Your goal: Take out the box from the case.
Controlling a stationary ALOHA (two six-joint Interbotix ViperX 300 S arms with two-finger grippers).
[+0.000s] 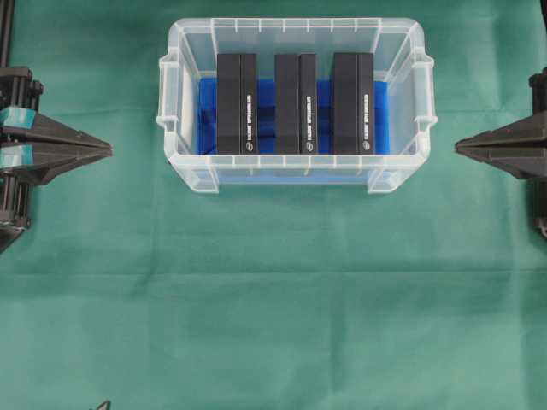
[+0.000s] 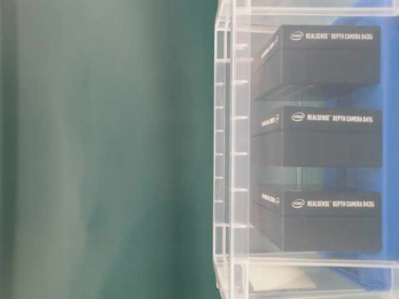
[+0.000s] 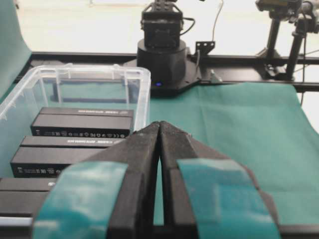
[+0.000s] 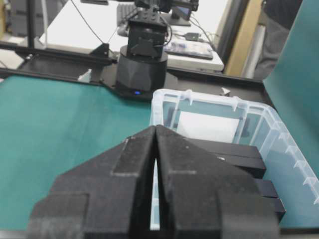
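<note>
Three black boxes (image 1: 236,103) (image 1: 296,103) (image 1: 353,103) stand side by side on edge inside the case (image 1: 178,120), which sits on the green cloth (image 1: 273,299) between the left gripper (image 1: 108,149) and the right gripper (image 1: 458,146), both clenched on nothing and well apart from it. With narrow gaps between neighbours, I judge that a jaw entering off-centre could tip an adjacent box or drag the light case along. Only the table-level view shows the box lettering clearly; only the overhead view shows both grippers together.
</note>
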